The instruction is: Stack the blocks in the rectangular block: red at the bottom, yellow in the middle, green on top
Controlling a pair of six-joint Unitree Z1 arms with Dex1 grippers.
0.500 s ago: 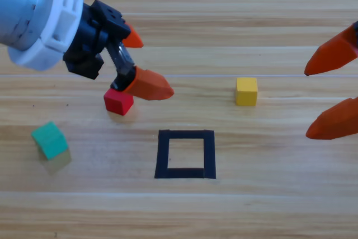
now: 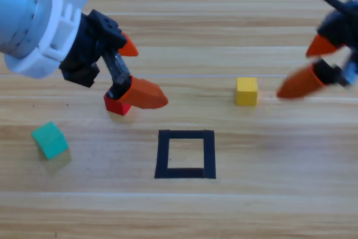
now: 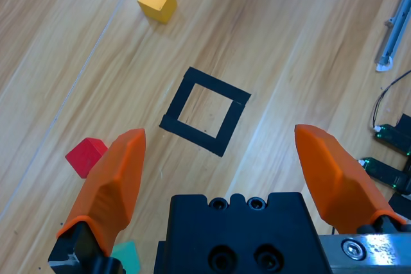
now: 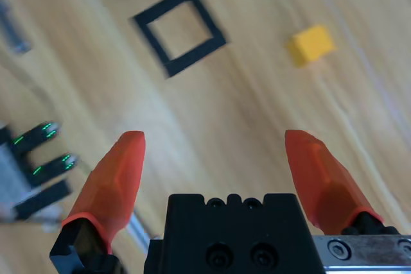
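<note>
From above, I see my left gripper hanging open over the red cube, left of the empty black tape square; the yellow cube lies upper right of the square, with the open right gripper nearby, and the green cube sits far left. My left wrist view shows spread jaws, red cube beside one. My right wrist view shows spread jaws above bare wood, yellow cube ahead.

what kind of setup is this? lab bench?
Likely a robot lab bench: a wooden table with a black tape square, small red, yellow and green cubes, plus loose circuit boards at the edge.
</note>
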